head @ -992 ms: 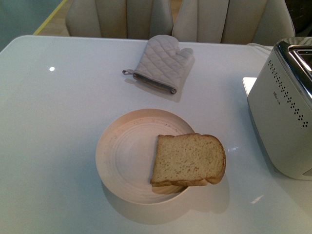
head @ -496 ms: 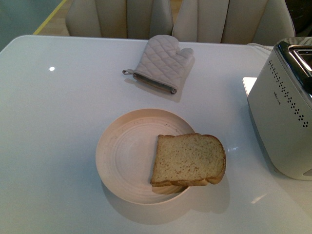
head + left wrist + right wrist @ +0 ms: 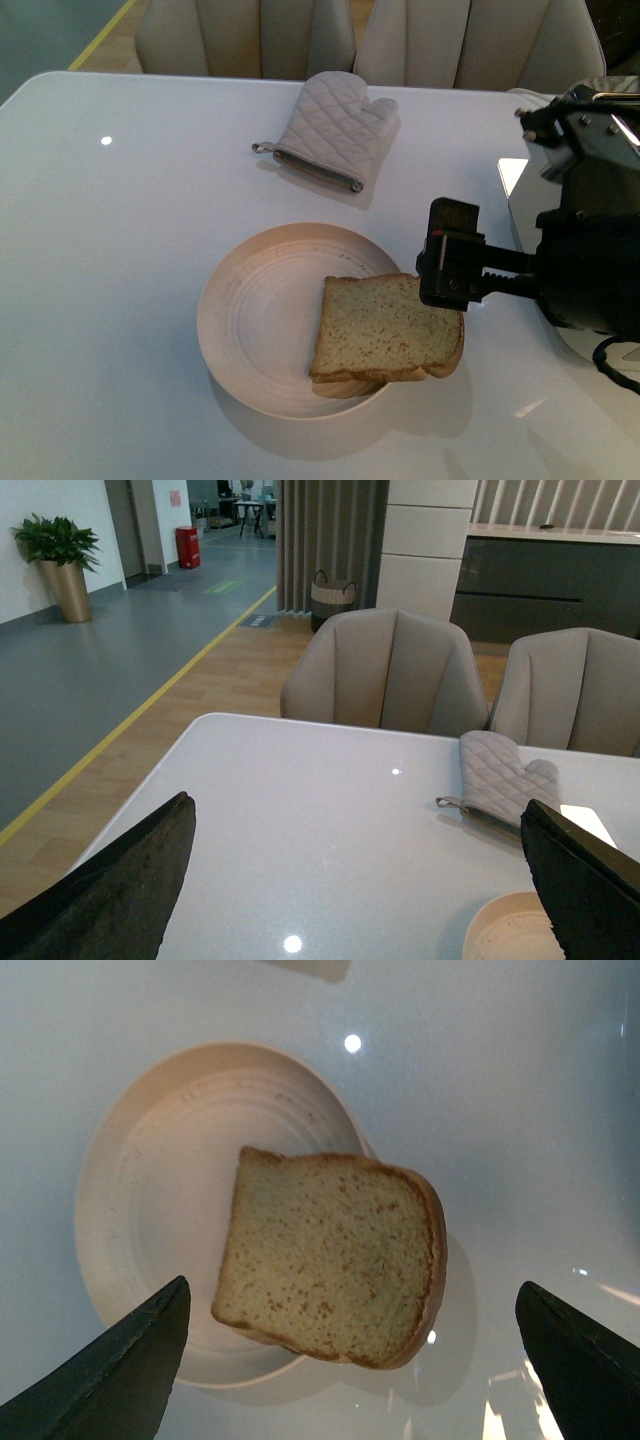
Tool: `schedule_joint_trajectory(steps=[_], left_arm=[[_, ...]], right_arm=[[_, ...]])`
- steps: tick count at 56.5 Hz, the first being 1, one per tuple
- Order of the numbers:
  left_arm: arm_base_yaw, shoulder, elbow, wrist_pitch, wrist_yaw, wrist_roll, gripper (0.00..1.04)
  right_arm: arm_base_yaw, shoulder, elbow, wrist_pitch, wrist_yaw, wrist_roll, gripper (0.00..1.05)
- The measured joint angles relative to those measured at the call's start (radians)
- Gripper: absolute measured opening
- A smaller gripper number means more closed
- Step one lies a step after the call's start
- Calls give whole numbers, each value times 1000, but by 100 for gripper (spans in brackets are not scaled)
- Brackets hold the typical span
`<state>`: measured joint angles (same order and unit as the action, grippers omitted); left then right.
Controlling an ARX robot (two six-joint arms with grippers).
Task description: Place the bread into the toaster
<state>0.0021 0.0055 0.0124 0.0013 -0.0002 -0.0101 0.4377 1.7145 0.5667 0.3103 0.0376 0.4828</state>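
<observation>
The round cream plate [image 3: 258, 312] sits at the centre of the front view on the white table [image 3: 110, 260], and it holds only the bread [image 3: 385, 328]. The slice lies flat on the plate's right part, with its rounded crust pointing right and reaching past the rim over the table.

The right gripper [image 3: 447, 262] reaches in from the right edge of the frame and hangs over the slice's upper right corner. In the right wrist view its two dark fingers [image 3: 125, 1365] stand far apart at the lower corners. The bread shows between them, and neither finger touches it, so the jaws are wide open and empty.

The black arm covers most of the toaster [image 3: 524, 212] at the right edge. A strip of its white side shows there, well apart from the plate.

The quilted grey mitt [image 3: 335, 130] lies flat above the plate, near the table's far edge. Two beige chairs [image 3: 245, 35] stand behind the table.

The left gripper [image 3: 357, 805] is out of the front view. Its own camera shows the fingers spread wide over bare table with nothing between them. A potted plant [image 3: 58, 545] stands at the upper left of that view, and a basket [image 3: 333, 595] stands by the curtain.
</observation>
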Motion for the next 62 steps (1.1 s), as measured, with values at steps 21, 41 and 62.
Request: schedule_joint_trajectory(steps=[21,41,62], left_arm=[[0,0,0,0,0,0,97],[0,0,0,0,0,0,97],[0,0,0,0,0,0,97]], right_arm=[[-16,261,101,5,-37,193,96],[-35,391,160,26,-113,279,96],[-32,446,177,51,-133,297,70]])
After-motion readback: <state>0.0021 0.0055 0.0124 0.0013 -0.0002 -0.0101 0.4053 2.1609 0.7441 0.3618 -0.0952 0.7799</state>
